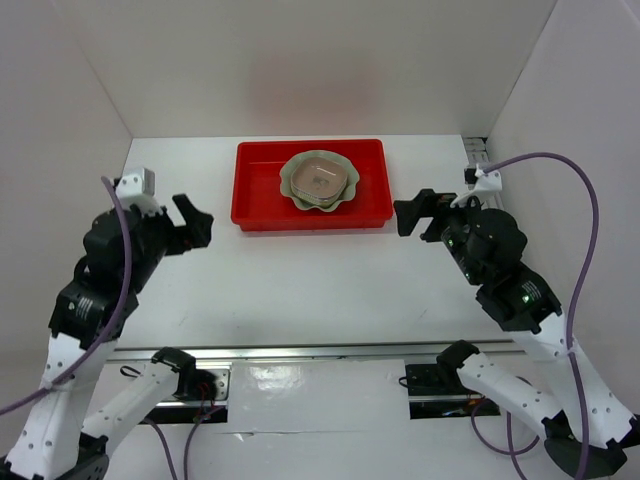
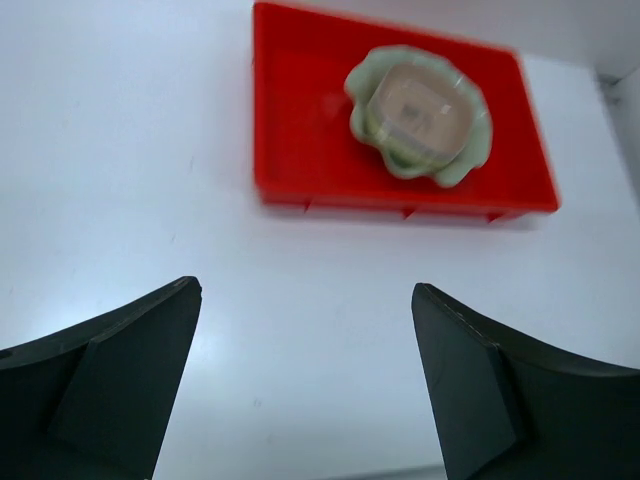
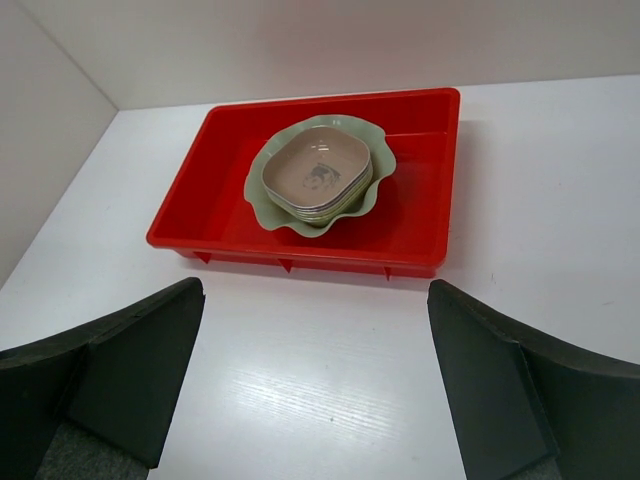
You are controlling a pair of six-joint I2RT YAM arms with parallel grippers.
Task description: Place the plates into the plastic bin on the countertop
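Plates sit stacked in the red bin, at two o'clock from the left tool and ten o'clock from the right tool (both gaping wide, empty).

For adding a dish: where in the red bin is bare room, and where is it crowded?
In the shallow red plastic bin, most bare floor lies between its left wall and the pale-green scalloped plate; a narrower strip lies right. Small square dishes fill the plate.
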